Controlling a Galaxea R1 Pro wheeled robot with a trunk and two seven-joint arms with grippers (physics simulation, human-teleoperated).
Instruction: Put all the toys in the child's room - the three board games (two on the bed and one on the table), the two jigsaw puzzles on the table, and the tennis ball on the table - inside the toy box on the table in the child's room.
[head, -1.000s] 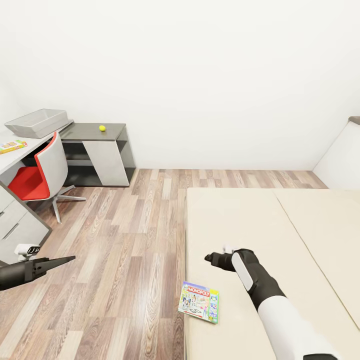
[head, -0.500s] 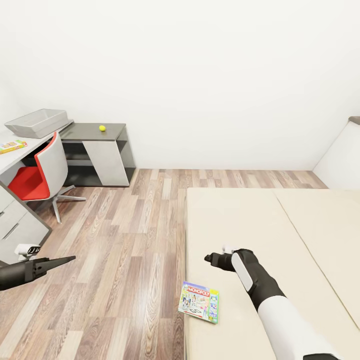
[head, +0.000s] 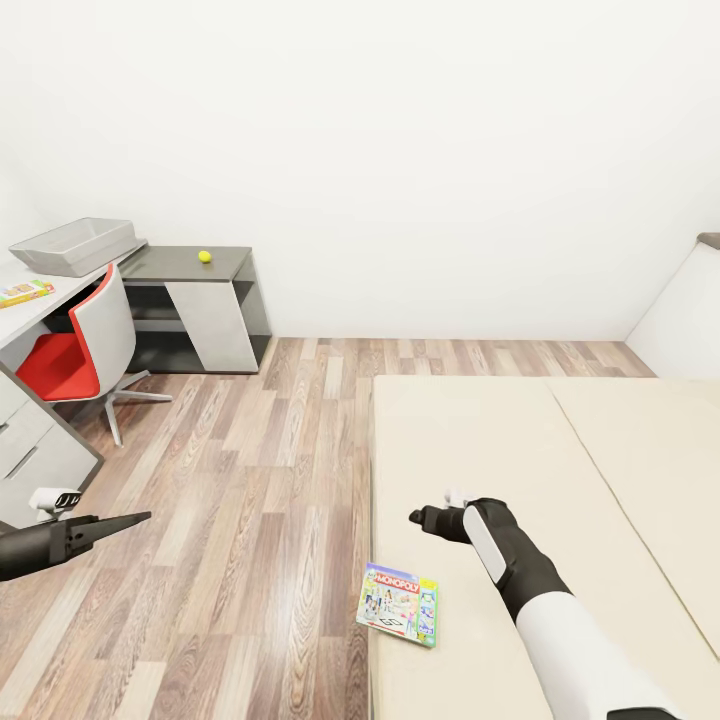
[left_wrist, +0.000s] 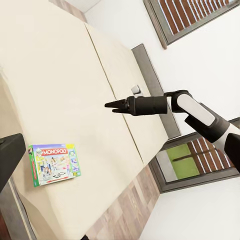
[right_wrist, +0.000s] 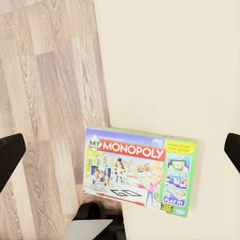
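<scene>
Below the right fingers (head: 420, 517), which are held apart and empty, the Monopoly box (head: 398, 604) is seen lying flat at the bed's (head: 520, 440) edge. Far off, a ball (head: 205, 257) and grey bin (head: 72, 246) are set on the bench (head: 190, 265). The left fingers are also apart and empty.

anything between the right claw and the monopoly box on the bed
Nothing visible. The right claw hangs over bare cream mattress, and the flat white-green Monopoly game box lies uncovered at the bed's edge nearer the robot.
</scene>
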